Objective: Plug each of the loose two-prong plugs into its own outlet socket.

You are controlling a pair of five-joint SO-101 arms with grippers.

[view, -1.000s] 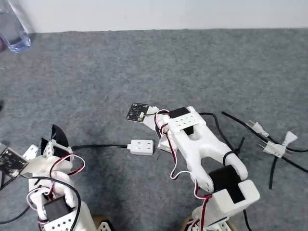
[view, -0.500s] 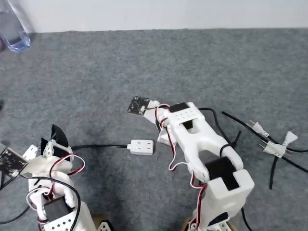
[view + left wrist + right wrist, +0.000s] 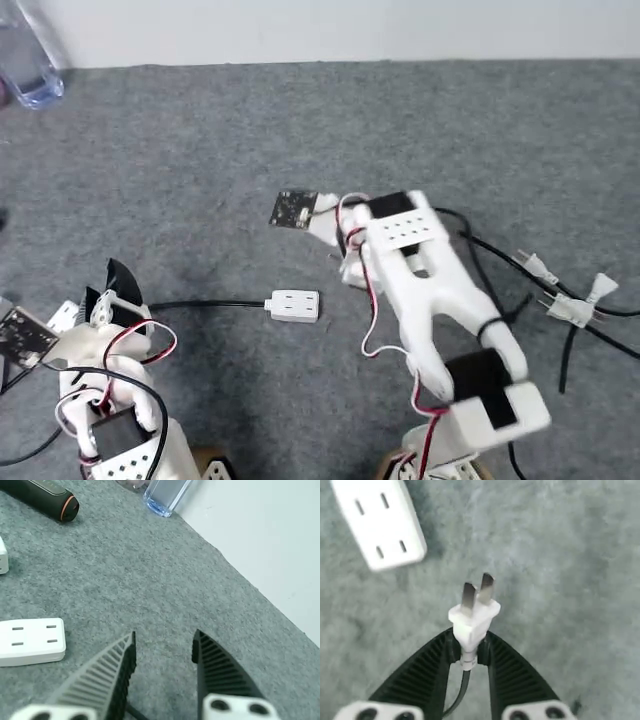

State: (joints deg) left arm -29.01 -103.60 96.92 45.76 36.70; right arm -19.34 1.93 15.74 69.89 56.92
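Observation:
My right gripper (image 3: 470, 642) is shut on a white two-prong plug (image 3: 474, 616) with a black cord, prongs pointing away from the wrist. The white outlet strip (image 3: 380, 522) lies on the grey carpet a short way beyond the prongs and off to one side. In the high view the strip (image 3: 295, 305) lies at the centre, with my right arm (image 3: 420, 270) just right of it. Two more loose white plugs (image 3: 535, 265) (image 3: 575, 310) lie at the far right on black cords. My left gripper (image 3: 164, 640) is open, held above the carpet near the strip (image 3: 32, 641).
A clear bottle (image 3: 25, 60) stands at the back left by the white wall. A black cylinder with an orange ring (image 3: 45, 495) lies on the carpet beyond the left gripper. Black cords (image 3: 480, 250) trail across the right side of the carpet.
My right arm has risen a little, with the plug in its gripper. The left arm and the strip have not moved.

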